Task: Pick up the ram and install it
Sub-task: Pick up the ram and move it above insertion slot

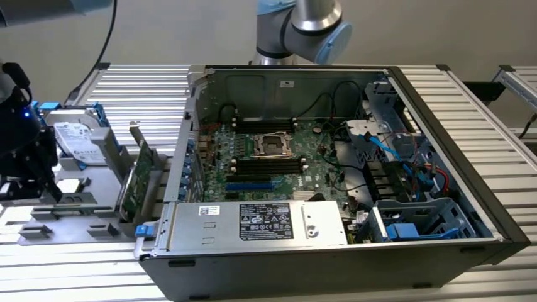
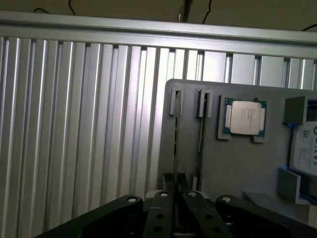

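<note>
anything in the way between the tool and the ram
Nothing visible. In the wrist view the tool is closed on the thin ram, holding it above the grey tray, no object between them.

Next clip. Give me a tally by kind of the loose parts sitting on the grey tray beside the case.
hard drive: 1
processor chip: 1
green circuit card: 1
ram: 1, likely the dark stick on edge in a slot; what the neighbouring slot holds is unclear
Total: 4
</note>
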`<state>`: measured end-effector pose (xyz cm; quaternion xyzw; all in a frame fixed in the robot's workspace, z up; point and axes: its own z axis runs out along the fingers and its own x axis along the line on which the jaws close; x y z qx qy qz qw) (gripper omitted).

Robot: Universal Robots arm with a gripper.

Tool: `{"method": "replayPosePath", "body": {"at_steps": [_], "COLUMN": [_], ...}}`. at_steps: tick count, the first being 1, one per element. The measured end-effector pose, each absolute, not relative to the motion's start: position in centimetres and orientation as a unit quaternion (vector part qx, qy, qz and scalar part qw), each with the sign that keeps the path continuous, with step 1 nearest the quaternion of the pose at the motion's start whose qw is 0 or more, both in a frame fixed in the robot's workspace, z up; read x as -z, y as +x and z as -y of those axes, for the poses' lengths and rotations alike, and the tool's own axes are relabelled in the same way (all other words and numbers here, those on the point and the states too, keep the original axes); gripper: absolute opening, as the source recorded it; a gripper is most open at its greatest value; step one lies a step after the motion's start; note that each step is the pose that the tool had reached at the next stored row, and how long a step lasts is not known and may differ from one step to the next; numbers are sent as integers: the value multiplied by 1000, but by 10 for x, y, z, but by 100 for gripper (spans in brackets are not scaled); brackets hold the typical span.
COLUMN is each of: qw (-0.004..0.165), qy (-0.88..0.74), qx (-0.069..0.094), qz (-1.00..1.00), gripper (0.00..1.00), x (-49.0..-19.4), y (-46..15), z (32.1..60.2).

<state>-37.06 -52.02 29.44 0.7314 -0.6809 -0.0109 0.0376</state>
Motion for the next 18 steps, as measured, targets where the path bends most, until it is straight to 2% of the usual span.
{"method": "replayPosePath", "body": {"at_steps": [18], "qw": [58], "qy": [731], "qx": [33], "qz": [679], "gripper": [14], "x": [-364], "y": [-309], "z": [520]}}
